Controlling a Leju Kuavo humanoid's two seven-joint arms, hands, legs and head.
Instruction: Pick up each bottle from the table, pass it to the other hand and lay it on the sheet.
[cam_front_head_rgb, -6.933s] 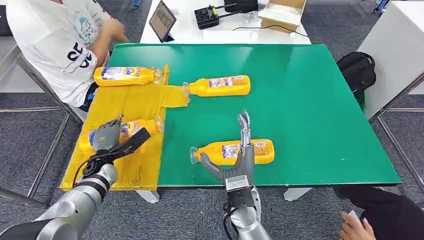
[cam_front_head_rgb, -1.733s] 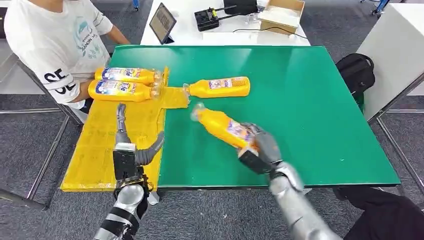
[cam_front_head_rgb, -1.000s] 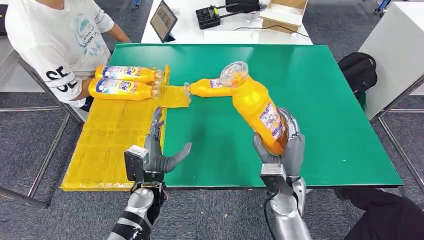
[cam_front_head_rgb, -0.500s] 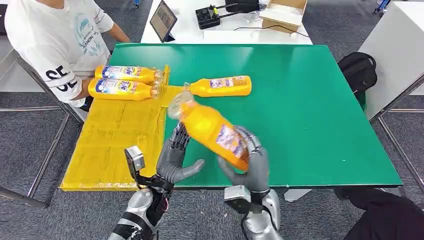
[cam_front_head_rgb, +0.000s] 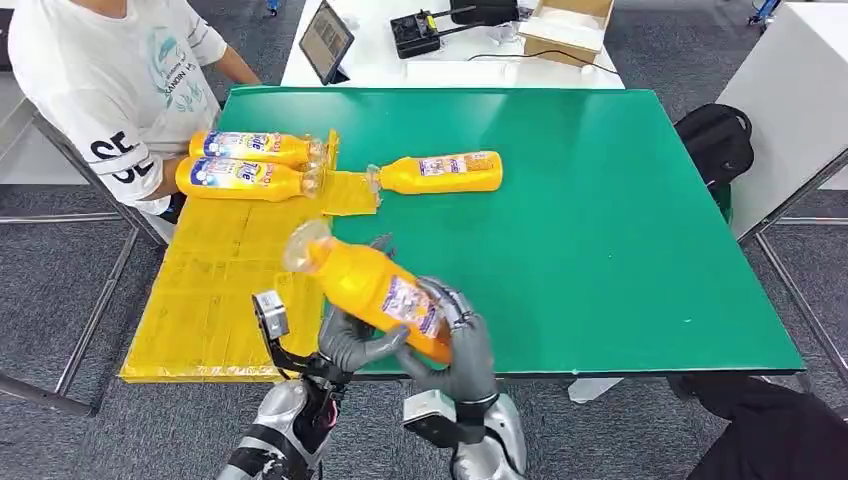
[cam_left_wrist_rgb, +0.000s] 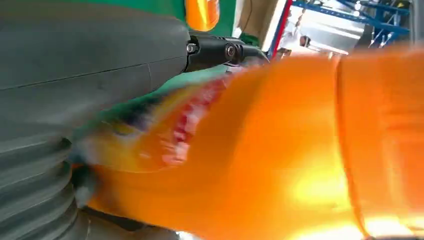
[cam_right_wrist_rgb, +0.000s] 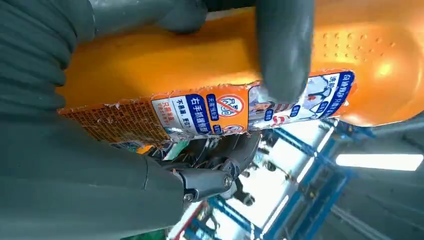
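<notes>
You're seeing the right hand (cam_front_head_rgb: 462, 345) gripping the bottle (cam_front_head_rgb: 370, 287) above the table's (cam_front_head_rgb: 600, 200) near edge; left hand (cam_front_head_rgb: 350, 340) fingers cupping underneath, grip unclear, wrist view blurring.

Green table (cam_front_head_rgb: 600, 220), rectangular, with metal legs, stands on grey carpet floor (cam_front_head_rgb: 60, 290). Yellow sheet (cam_front_head_rgb: 210, 300) covers left part of table top and hangs a little over left edge. Two orange bottles lie on far end of sheet, side by side and touching: far bottle (cam_front_head_rgb: 255, 147), near bottle (cam_front_head_rgb: 245, 178), caps toward table middle. Third orange bottle (cam_front_head_rgb: 440, 172) lies on green surface, cap touching sheet's corner.
</notes>
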